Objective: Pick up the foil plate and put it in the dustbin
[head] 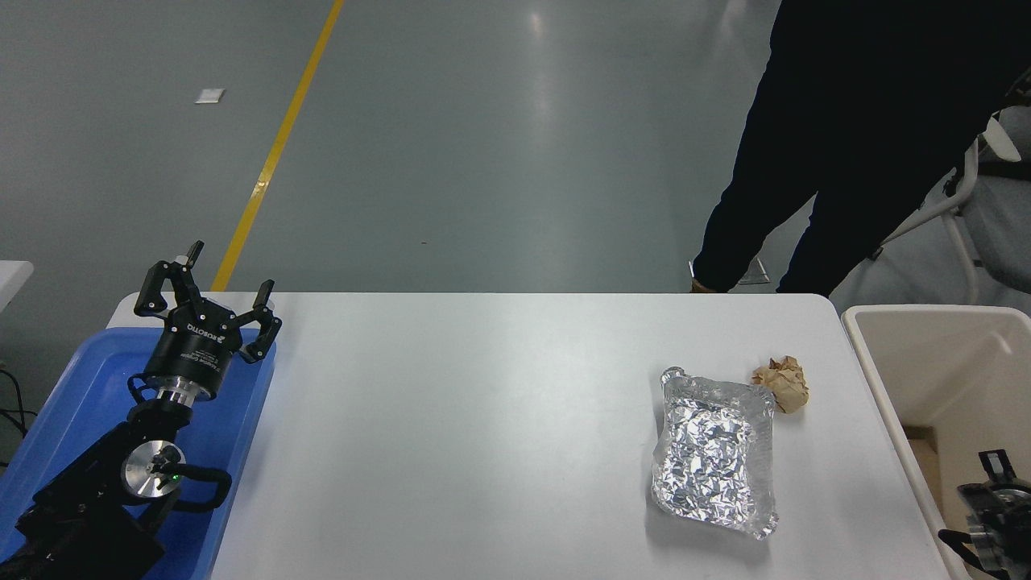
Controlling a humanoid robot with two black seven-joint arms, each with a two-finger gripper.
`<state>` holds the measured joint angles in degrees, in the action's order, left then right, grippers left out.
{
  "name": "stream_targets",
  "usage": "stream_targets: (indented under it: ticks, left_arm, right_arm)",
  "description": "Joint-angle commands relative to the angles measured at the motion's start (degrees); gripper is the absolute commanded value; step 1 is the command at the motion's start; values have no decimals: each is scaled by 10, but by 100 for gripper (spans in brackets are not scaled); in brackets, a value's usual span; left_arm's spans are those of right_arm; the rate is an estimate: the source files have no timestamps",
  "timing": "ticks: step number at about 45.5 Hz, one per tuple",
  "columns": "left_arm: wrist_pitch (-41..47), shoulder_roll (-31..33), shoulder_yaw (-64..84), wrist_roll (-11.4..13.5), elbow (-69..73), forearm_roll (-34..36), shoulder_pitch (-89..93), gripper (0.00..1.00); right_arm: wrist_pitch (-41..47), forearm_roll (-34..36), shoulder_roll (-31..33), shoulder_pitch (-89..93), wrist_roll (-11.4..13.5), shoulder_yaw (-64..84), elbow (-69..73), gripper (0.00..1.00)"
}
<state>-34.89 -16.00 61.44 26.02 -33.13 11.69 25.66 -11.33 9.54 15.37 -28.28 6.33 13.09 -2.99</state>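
The foil plate (715, 459) is a crinkled silver tray lying flat on the right part of the white table (483, 435). The dustbin (942, 362), a cream bin with deep walls, stands just off the table's right edge. My right gripper (973, 501) is low at the picture's right edge, over the dustbin's near part. It is open and holds nothing, well to the right of the foil plate. My left gripper (211, 282) is parked open over the blue tray at the lower left.
A crumpled brown paper ball (783, 384) touches the foil plate's far right corner. A shallow blue tray (72, 395) lies under the left arm. A person in dark clothes (846, 145) stands beyond the table's far right corner, with a chair (979, 201) beside them.
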Motion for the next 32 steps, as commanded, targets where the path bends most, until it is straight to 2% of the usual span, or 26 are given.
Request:
stream_targets:
  ticks: [1, 14, 15, 18, 19, 20, 24, 25, 27, 28, 32]
  left_arm:
    - [0, 0, 0, 0, 0, 0, 0, 98]
    - [0, 0, 0, 0, 0, 0, 0, 98]
    - [0, 0, 0, 0, 0, 0, 0, 98]
    - [0, 0, 0, 0, 0, 0, 0, 98]
    - [0, 0, 0, 0, 0, 1, 0, 98]
    - [0, 0, 0, 0, 0, 1, 0, 98]
    - [0, 0, -1, 0, 0, 0, 0, 98]
    - [0, 0, 0, 0, 0, 1, 0, 98]
    - [0, 0, -1, 0, 0, 0, 0, 98]
    - [0, 0, 0, 0, 0, 0, 0, 98]
    - [0, 0, -1, 0, 0, 0, 0, 98]
  right_arm:
    - [0, 0, 2, -3, 0, 0, 3, 0]
    - [0, 0, 4, -10, 1, 1, 4, 0]
    - [0, 0, 4, -12, 1, 2, 4, 8]
    - [0, -1, 12, -26, 1, 4, 4, 45]
    - [-1, -1, 22, -34, 1, 15, 5, 65]
    - [-2, 0, 28, -41, 1, 22, 5, 71]
    - [-2, -1, 50, -70, 1, 70, 21, 76]
    - [-3, -1, 57, -78, 1, 84, 27, 80]
    - [-3, 0, 74, -94, 1, 110, 38, 97]
    - [-3, 0, 82, -103, 1, 119, 42, 100]
    - [2, 0, 110, -141, 1, 154, 77, 100]
